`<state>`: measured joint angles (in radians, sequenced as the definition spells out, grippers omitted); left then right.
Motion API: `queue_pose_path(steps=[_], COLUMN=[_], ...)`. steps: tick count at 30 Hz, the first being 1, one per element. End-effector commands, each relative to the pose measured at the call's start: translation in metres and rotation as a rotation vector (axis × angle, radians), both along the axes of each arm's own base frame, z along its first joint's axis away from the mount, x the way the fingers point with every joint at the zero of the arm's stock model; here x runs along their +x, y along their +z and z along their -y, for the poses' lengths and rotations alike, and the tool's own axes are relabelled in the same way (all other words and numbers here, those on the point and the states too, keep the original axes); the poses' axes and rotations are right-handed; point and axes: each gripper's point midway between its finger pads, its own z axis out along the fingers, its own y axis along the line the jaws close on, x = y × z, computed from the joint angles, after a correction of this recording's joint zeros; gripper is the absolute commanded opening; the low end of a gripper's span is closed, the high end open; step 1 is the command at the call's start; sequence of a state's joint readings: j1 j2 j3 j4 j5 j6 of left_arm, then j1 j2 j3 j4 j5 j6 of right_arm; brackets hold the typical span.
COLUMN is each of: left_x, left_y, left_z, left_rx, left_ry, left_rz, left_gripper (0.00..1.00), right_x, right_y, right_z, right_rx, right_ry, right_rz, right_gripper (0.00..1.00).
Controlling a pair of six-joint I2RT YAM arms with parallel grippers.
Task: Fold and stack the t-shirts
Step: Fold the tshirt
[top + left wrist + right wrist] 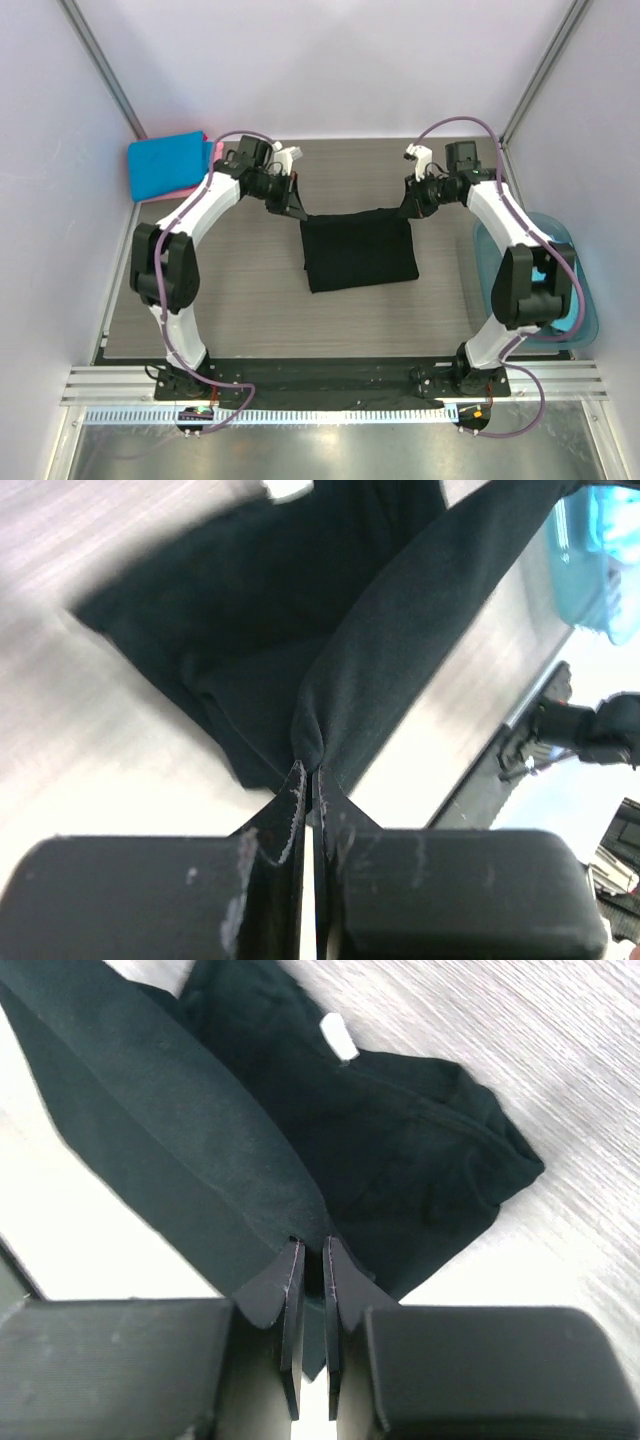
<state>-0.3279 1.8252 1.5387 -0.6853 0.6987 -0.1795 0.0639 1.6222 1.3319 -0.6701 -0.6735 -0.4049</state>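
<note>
Standing over it, the black t-shirt (358, 252) is in the middle of the overhead frame, a roughly square dark patch on the grey wood-grain worktop (250, 300). Its upper edge stretches in a slightly sagging line between the two arms, each one holding a top corner.

The left fingers (296, 210) sit at the shirt's upper left corner. In the left wrist view they (298, 792) are pressed together, with a pinch of black cloth bunched at their tips. From there one fold runs up toward the upper right of that frame, and the rest of the shirt lies darker on the worktop behind it.

The right fingers (408, 208) are at the upper right corner. In the right wrist view they (294, 1265) are clamped on the fabric too, with a strip of black showing in the narrow slot between them. A broad band of cloth leads off to the upper left, and a small white tag (338, 1038) shows near the top of the frame.

In the upper left of the overhead frame a bright blue t-shirt (168, 163) lies folded against the wall. It rests on a pink t-shirt (214, 151), which peeks out along its right and lower edges.

At the right edge, beside the right arm, is a translucent teal tub (585, 310).
</note>
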Motion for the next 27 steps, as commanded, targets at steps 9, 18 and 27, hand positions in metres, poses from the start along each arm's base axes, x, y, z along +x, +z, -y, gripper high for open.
queue_pose_path(steps=[9, 18, 27], left_x=[0.081, 0.12, 0.096], left_y=[-0.024, -0.049, 0.01], left_z=[0.012, 0.002, -0.056], left_rx=[0.043, 0.149, 0.306], left_ry=[-0.004, 0.088, 0.34], left_rz=[0.078, 0.115, 0.204], left_gripper=[0.0, 0.23, 0.73], right_x=[0.092, 0.138, 0.117], right_y=[-0.034, -0.053, 0.044], right_z=[0.002, 0.011, 0.006], right_rx=[-0.033, -0.072, -0.009], right_ry=[-0.058, -0.165, -0.163], right_rz=[0.042, 0.044, 0.211], right_gripper=[0.01, 0.3, 0.45])
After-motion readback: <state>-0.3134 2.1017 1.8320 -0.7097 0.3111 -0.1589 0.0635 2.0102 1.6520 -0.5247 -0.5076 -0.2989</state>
